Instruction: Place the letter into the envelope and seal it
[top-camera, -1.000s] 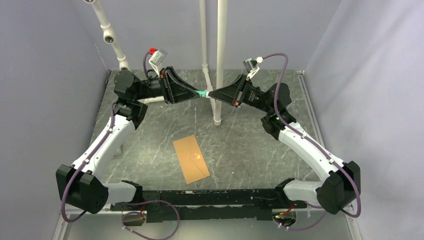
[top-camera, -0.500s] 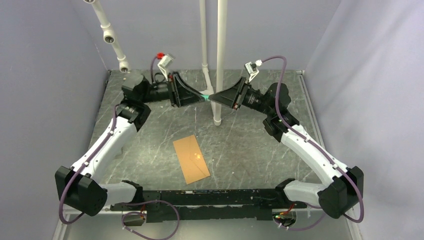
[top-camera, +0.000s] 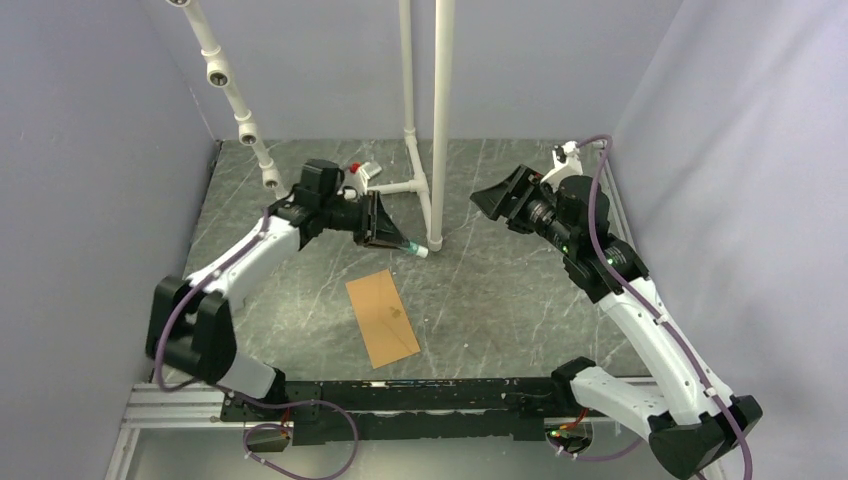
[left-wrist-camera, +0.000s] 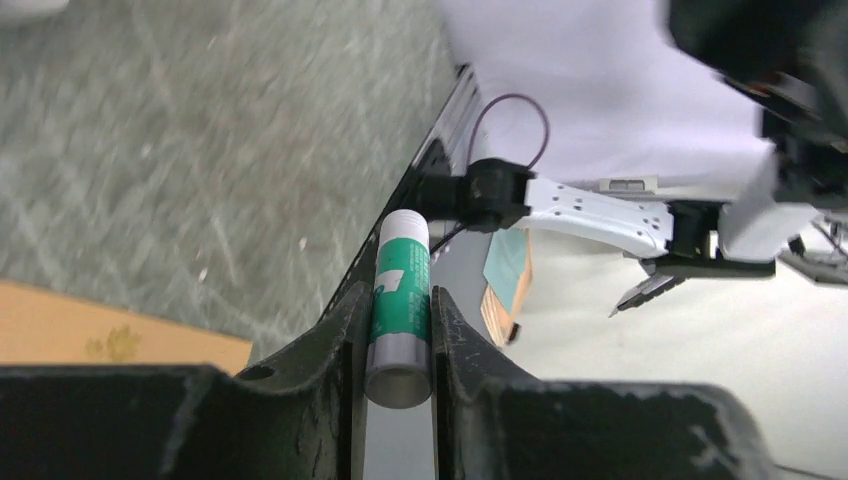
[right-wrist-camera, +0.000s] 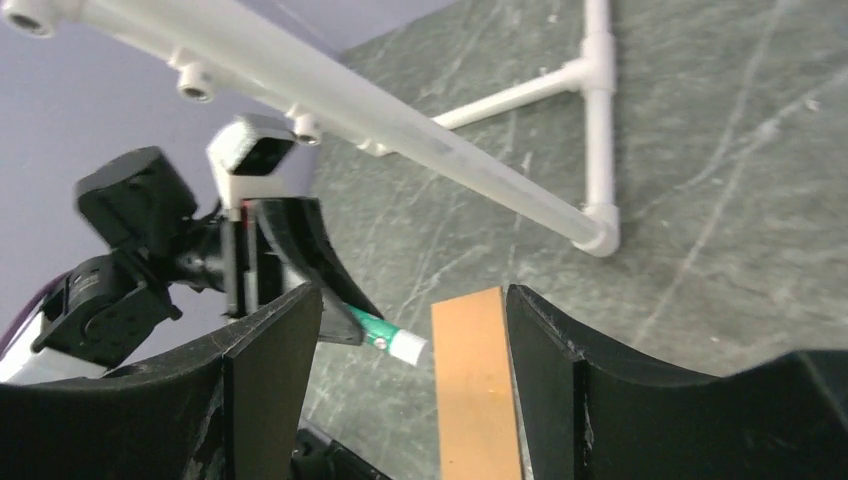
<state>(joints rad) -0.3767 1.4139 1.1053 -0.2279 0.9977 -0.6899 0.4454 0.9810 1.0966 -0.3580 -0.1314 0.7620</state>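
The orange-brown envelope (top-camera: 382, 318) lies flat on the grey table, mid-front; it also shows in the left wrist view (left-wrist-camera: 100, 330) and the right wrist view (right-wrist-camera: 475, 390). The letter is out of view. My left gripper (top-camera: 395, 240) (left-wrist-camera: 397, 297) is shut on a green-and-white glue stick (top-camera: 408, 246) (left-wrist-camera: 400, 290) (right-wrist-camera: 390, 338), held above the table just behind the envelope's far end, white tip pointing down and right. My right gripper (top-camera: 485, 203) (right-wrist-camera: 412, 300) hangs open and empty to the right of the pipes, apart from the stick.
A white pipe stand (top-camera: 438, 120) rises behind the middle, its foot (top-camera: 435, 243) close to the glue stick's tip. Another jointed pipe (top-camera: 235, 100) slants at the back left. Purple walls close in both sides. A black rail (top-camera: 400, 395) runs along the front.
My right gripper has opened, let go of the glue stick and drawn back to the right. The left gripper has swung forward and down toward the envelope, still holding the stick.
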